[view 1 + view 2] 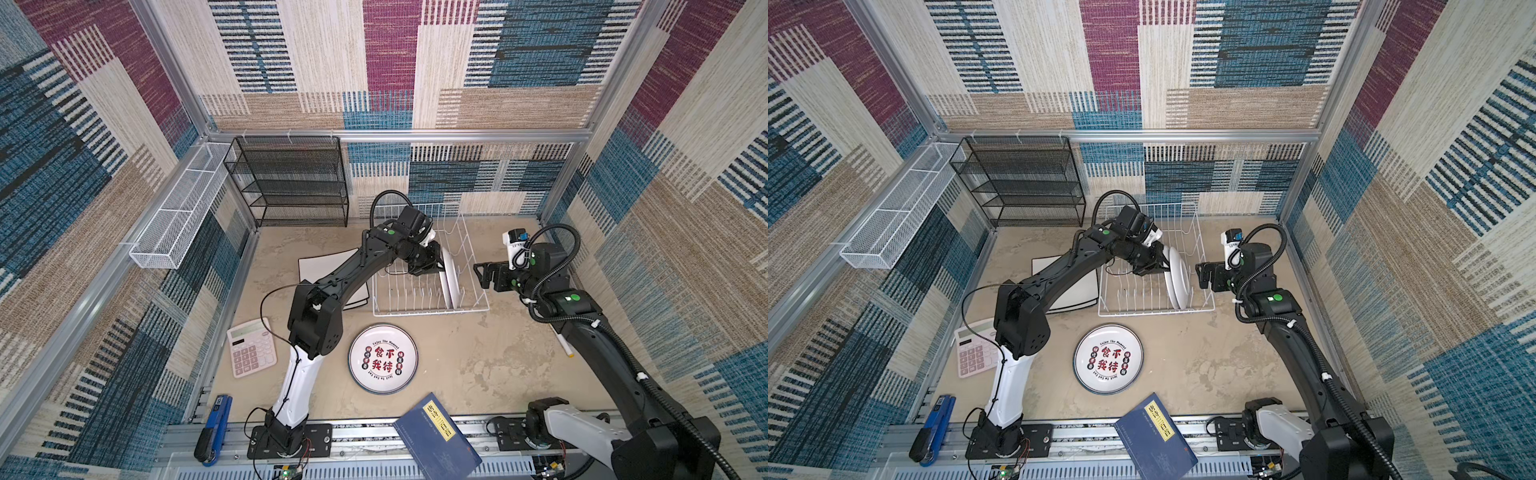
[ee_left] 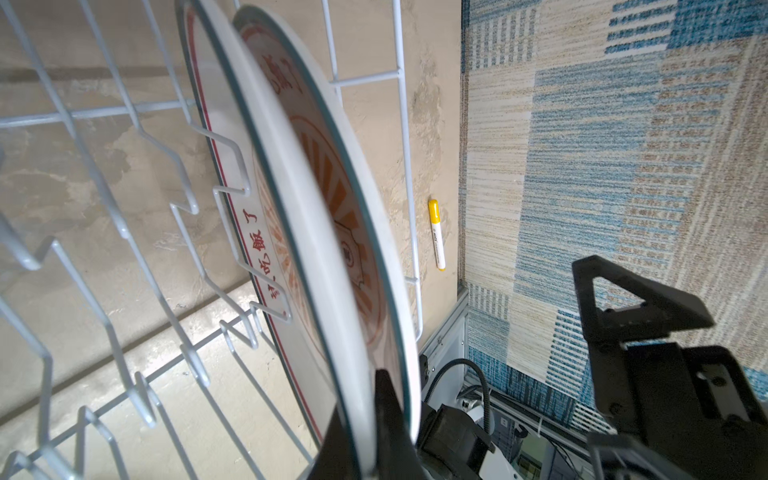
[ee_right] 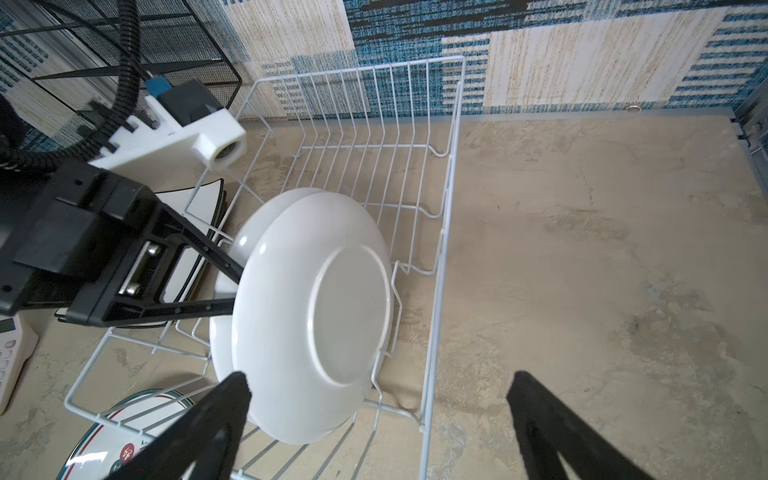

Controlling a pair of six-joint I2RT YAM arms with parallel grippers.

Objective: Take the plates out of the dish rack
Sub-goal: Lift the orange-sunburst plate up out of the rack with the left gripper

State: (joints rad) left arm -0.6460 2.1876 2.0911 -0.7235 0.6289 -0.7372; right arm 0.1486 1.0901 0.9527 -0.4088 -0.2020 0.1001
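The white wire dish rack point(image 1: 469, 308) point(image 1: 1200, 309) stands at the back middle of the table. Two round white plates stand on edge at its right end, seen from behind in the right wrist view point(image 3: 311, 316). My left gripper point(image 1: 436, 266) point(image 2: 370, 415) is shut on the rim of the red-lettered plate, with the orange-printed plate just behind it. My right gripper point(image 1: 480, 276) point(image 3: 378, 386) hangs open just outside the rack's right side, holding nothing. A round plate with red characters point(image 1: 382, 358) lies flat in front of the rack. Square plates point(image 1: 316, 266) are stacked left of it.
A black mesh shelf unit point(image 1: 286, 183) stands at the back left, and a long white mesh tray point(image 1: 178, 220) hangs on the left wall. A calculator point(image 1: 251, 347), blue stapler point(image 1: 214, 428) and blue book point(image 1: 436, 436) lie near the front. A marker point(image 2: 436, 232) lies by the right wall.
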